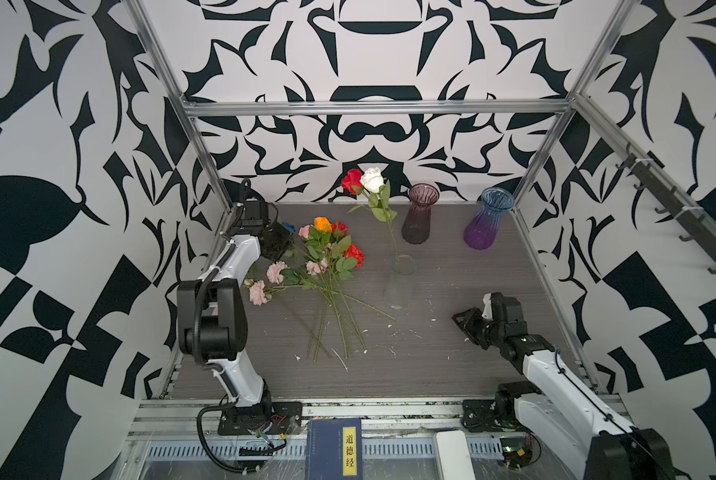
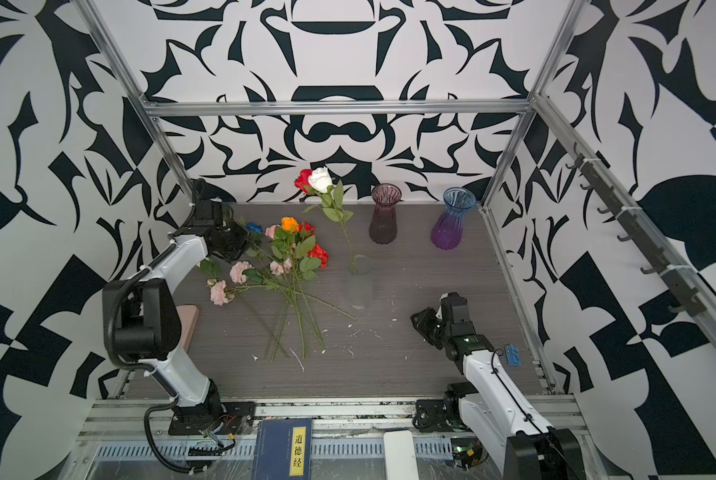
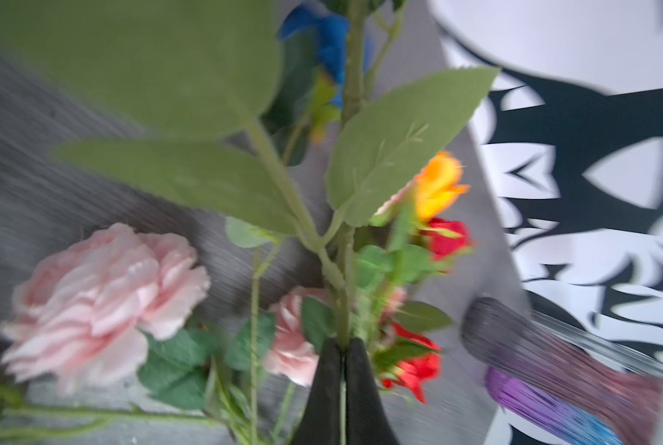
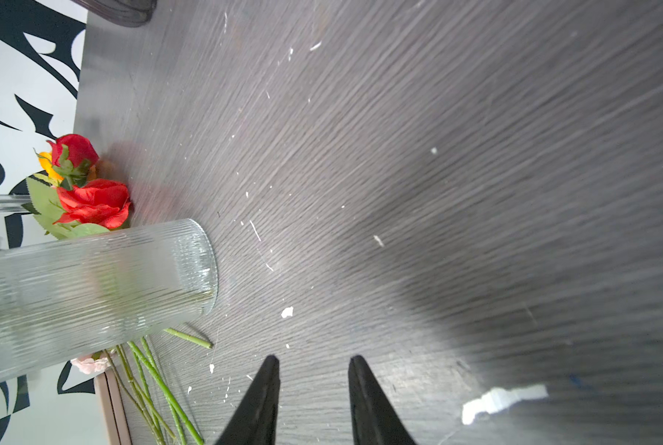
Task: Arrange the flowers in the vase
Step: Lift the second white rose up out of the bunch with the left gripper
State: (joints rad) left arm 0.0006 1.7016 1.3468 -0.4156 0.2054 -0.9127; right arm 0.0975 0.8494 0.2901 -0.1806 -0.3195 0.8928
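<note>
Left gripper (image 3: 343, 348) clenched on a green stem (image 3: 345, 246) that runs past the blue rose (image 3: 329, 42), at the far-left edge of the flowers (image 1: 327, 266) heaped on the table (image 1: 451, 270) just left of the clear vase (image 1: 400, 286). Red rose (image 1: 351, 180) and white rose (image 1: 372, 179) stand in the vase. Right gripper (image 4: 313, 360) parted, empty, over bare table right of the vase.

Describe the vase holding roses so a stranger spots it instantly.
Three vases stand on the dark table. The plum vase and blue-purple vase sit by the back wall; the clear vase stands mid-table, a ribbed cylinder topped by a red rose and white rose.
</note>
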